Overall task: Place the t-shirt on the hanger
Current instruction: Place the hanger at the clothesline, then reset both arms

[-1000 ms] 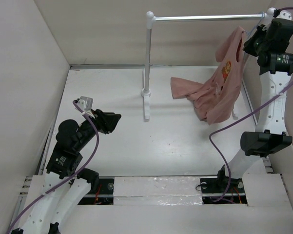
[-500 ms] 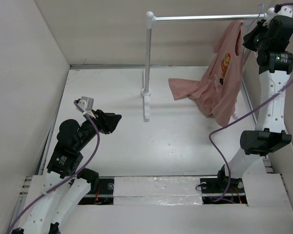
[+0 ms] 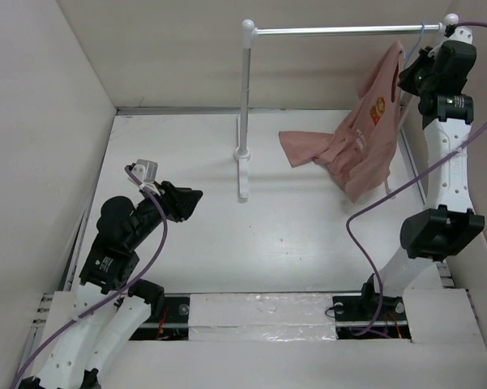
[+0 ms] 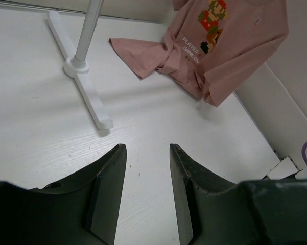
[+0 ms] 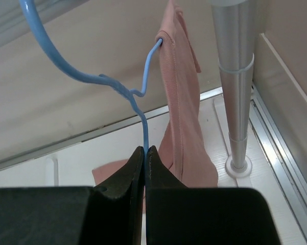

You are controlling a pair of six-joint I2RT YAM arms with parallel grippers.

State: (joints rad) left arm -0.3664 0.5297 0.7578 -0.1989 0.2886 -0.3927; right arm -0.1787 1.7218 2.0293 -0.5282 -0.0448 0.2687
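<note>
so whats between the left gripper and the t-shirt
Only the rack's white foot, resting on the table, sits between the left gripper and the t-shirt; the rest is bare. The top external view shows it.

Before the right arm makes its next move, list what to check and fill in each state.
1. Right gripper shut on the hanger wire: ok.
2. T-shirt fully on the hanger: not ok. It hangs bunched from one end, with one sleeve lying on the table.
3. Hanger's hook over the rail: ok.
4. Rack post apart from the shirt: ok, a gap shows in the right wrist view.
5. Left gripper open, away from the shirt: ok.
</note>
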